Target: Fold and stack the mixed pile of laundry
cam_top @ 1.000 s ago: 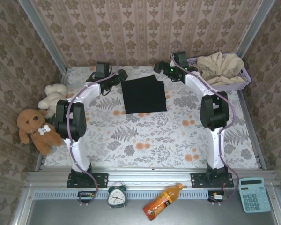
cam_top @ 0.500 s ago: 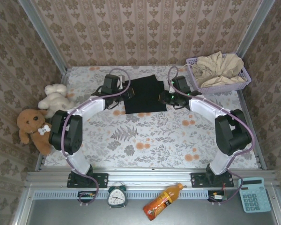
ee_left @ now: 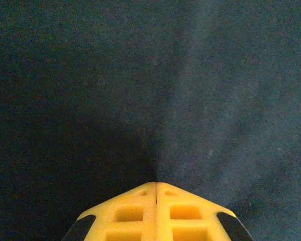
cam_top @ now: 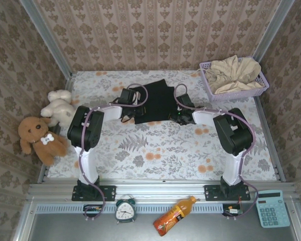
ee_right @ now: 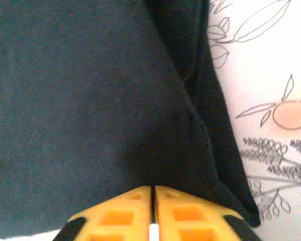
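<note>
Jaws on the left are squeezing shut, those on the right are opening: the left gripper (ee_left: 156, 185) is pinching the black T-shirt (cam_top: 158, 98) at its 9 o'clock edge, and the right gripper (ee_right: 152, 188) is over it at 3 o'clock. On the flowery table (cam_top: 155, 150), the shirt is lying around 12 o'clock. At 2 o'clock, the lavender basket (cam_top: 239, 93) is holding the crumpled beige garment (cam_top: 235, 73).

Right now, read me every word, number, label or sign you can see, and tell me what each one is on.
Nothing here can be read as text.
Alarm clock: dial numerals too small to read.
Orange bottle: label too blurred to read.
Calculator: key markings too small to read.
Black T-shirt: no print or label visible.
</note>
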`<state>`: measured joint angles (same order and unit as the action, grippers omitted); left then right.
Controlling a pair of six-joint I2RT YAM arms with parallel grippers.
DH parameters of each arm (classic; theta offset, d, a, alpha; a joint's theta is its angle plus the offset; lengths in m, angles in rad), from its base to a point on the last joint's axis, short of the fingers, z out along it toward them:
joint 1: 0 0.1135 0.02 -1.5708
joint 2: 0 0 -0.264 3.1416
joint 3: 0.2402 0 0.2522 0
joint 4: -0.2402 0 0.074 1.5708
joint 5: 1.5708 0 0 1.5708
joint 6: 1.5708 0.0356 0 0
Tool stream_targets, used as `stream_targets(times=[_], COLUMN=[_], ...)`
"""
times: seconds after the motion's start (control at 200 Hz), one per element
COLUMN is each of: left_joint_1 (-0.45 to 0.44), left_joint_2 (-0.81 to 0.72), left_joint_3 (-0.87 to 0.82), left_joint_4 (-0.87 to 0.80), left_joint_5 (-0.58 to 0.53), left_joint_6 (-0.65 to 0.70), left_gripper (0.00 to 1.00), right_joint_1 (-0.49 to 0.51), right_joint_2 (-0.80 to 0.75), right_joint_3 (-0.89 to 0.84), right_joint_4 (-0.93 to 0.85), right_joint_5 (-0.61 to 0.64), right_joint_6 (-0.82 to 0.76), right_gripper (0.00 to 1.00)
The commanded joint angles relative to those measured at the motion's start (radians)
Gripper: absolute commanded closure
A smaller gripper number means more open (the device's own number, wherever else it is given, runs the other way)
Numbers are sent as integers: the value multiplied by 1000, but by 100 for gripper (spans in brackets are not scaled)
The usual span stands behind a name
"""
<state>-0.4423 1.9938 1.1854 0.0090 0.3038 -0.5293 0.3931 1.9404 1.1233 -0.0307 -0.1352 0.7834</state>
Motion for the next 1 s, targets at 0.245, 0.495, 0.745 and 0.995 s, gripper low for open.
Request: stream_targets(times=[0.245,0.495,0.745,0.995], left_joint_1=[-311,-388,-227,-40], left_joint_2=[2,-1,-291,-376], left_joint_3=[-141,53,-49,-268], left_joint_4=[227,233,-114,-19], left_joint_5=[115,147,-111,-89], left_joint_6=[-449,-496,-166,-126], left_gripper=[93,57,43,39], right_joint_1=[-66,-109,-107,-73], right_joint_2=[140,66,-157,-230], right_joint_3=[255,272,52,-35], right_joint_4=[-65,-188,-222,-219], right_joint_5=[34,60,65,11], right_joint_6=[-4,-156,-245,-325], right_gripper=[74,64,57,52])
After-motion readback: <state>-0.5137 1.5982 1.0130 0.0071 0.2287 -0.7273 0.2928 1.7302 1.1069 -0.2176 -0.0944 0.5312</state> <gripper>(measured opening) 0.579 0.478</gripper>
